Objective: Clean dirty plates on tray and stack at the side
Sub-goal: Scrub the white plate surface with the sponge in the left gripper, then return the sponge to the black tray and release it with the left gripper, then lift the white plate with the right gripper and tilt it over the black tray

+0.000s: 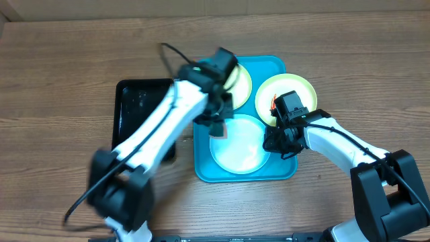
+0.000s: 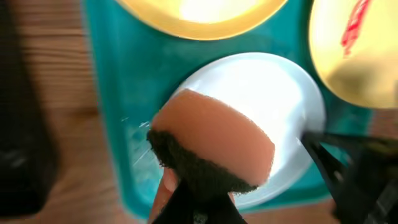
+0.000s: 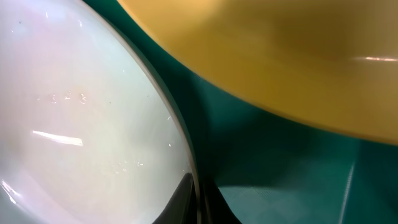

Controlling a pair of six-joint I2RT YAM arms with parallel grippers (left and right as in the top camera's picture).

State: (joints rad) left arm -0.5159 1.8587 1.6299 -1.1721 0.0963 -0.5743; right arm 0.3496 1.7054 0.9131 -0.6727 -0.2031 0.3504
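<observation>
Wood-grain table (image 1: 60,67) fills the overhead view, with a narrow black tray (image 1: 138,101) at the left, untouched. Just right of it sits the turquoise tray (image 1: 201,168), which carries all three plates.

The left gripper (image 1: 218,124) is clamped on an orange sponge (image 2: 214,146) with its dark scouring face up. The sponge sits over the far-left part of the light blue plate (image 1: 238,151), which lies in the near half of the tray. No red shows on this plate, so it looks wiped.

At its right rim the right gripper (image 1: 279,142) has its jaws pressed together, and the wrist view suggests they pinch that edge.

Beyond, a yellow-green plate (image 1: 240,82) lies far left, half under the left arm. A second yellow-green plate (image 1: 289,94) lies far right with a red smear (image 2: 354,28).

The blue plate lies left of the right claw, which is the nearer arm and sits on the side facing bare table. A lift out to the right seems the natural way to stack it.
</observation>
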